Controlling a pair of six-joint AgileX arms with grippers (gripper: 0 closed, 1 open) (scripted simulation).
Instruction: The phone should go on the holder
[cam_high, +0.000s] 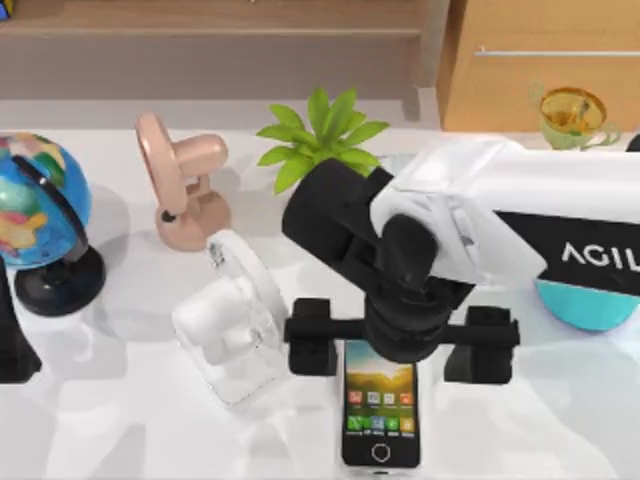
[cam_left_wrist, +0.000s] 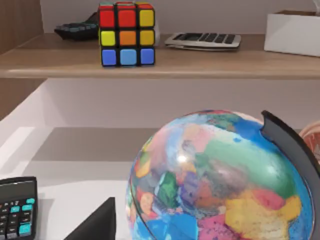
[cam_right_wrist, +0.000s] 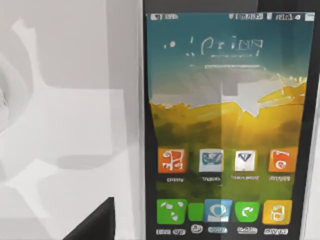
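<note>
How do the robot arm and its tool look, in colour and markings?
The right arm has a glossy white shell with a black band carrying white letters "AGIL", cut by the picture's edge. Its wrist is black and rounded. The right tool is black, with a crossbar and two blocky fingers.

Readable lettering: one mark

White "AGIL" (cut off at the edge) stands on the right arm (cam_high: 590, 255), up and well to the right of the phone (cam_high: 380, 415); icon labels unreadable.

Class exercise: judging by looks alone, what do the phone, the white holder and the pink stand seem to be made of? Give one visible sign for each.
Phone: glossy glass front, apparently metal edge; bright screen, silver rim.
White holder: seemingly smooth plastic; even white, soft shading.
Pink stand: probably matte plastic or rubber; uniform colour, rounded moulded shape.
</note>
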